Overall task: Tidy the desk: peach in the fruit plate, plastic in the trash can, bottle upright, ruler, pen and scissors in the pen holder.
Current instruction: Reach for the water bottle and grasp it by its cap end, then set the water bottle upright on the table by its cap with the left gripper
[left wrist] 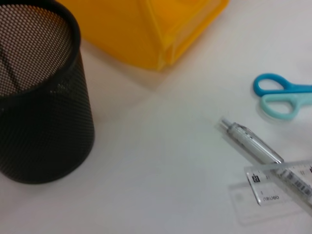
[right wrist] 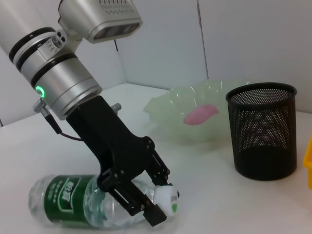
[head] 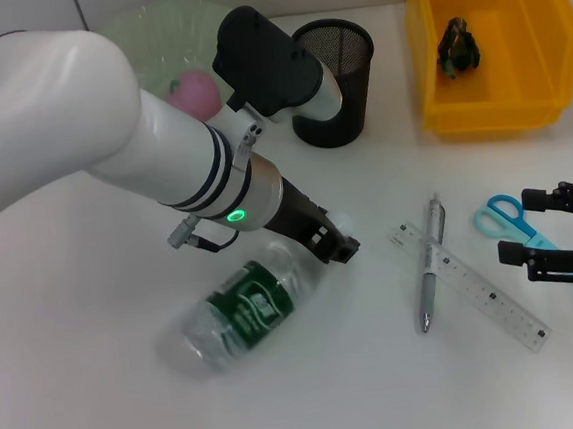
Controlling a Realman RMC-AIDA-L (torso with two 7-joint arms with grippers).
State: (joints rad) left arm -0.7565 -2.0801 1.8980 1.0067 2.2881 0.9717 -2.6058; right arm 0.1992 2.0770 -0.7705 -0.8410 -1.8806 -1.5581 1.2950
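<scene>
Now look at your left side first. The bottle (head: 247,310) lies flat on the white table (head: 83,413), with its cap (right wrist: 165,197) pointing to the right. Your left pincer (head: 333,244) is down at that end, and its fingers (right wrist: 146,207) are closing on the neck of the bottle just by the cap. Behind the left arm sits the green plate (head: 155,30), and the pink peach (head: 195,90) is already in it. Next comes the black holder (head: 337,80), standing up beside the plate. Further right is the yellow can (head: 493,46), with a small dark scrap (head: 459,47) inside it. In front of the can, the pen (head: 431,277) and the ruler (head: 470,283) lie on the table, crossing each other. The blue scissors (head: 508,217) lie just right of them. Your right pincer (head: 569,230) hangs right over the scissors with its fingers spread apart, holding nothing.
</scene>
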